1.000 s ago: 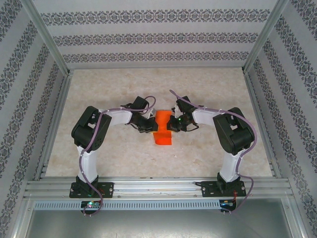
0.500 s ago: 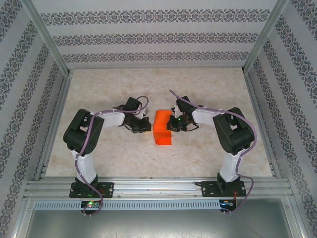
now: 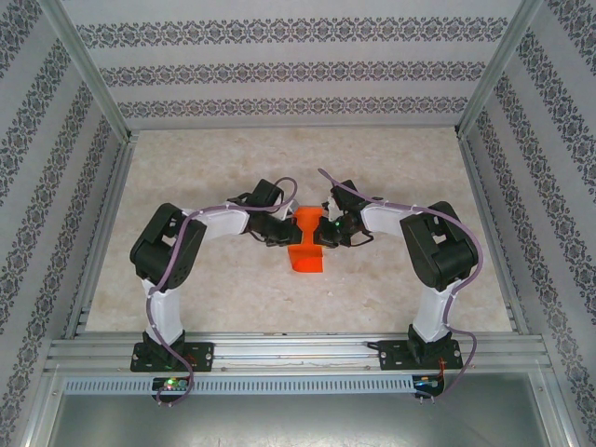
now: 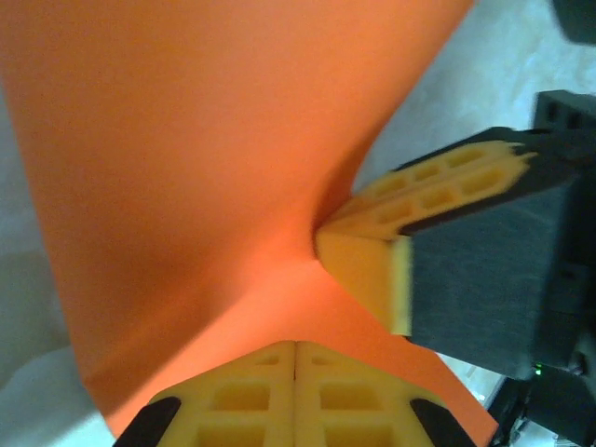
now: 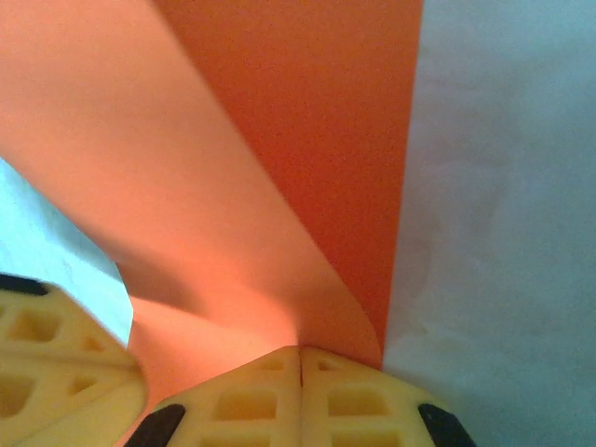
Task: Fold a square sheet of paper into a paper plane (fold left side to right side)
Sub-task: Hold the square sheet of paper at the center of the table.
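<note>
The square sheet of paper point(image 3: 304, 246) is bright orange-red and lies mid-table, bent over on itself and pinched narrow at its far half. My right gripper point(image 3: 322, 233) is shut on the sheet's curled-over edge point(image 5: 279, 140), with the pinch at its fingertips point(image 5: 300, 352). My left gripper point(image 3: 290, 233) is shut, its closed tips point(image 4: 296, 346) pressing against the bowed paper point(image 4: 186, 168) from the left. The right gripper's yellow fingers point(image 4: 410, 200) face it across the sheet. The paper plane is this sheet, still being folded.
The beige marbled table point(image 3: 233, 289) lies open all round the sheet. Patterned walls point(image 3: 279, 70) on aluminium posts close the back and both sides. A metal rail point(image 3: 298, 352) carries both arm bases at the near edge.
Half a second ago the left arm had drawn back to the left, off the sheet, which looked wider. It has now swung right again onto the paper. The right arm has not moved.
</note>
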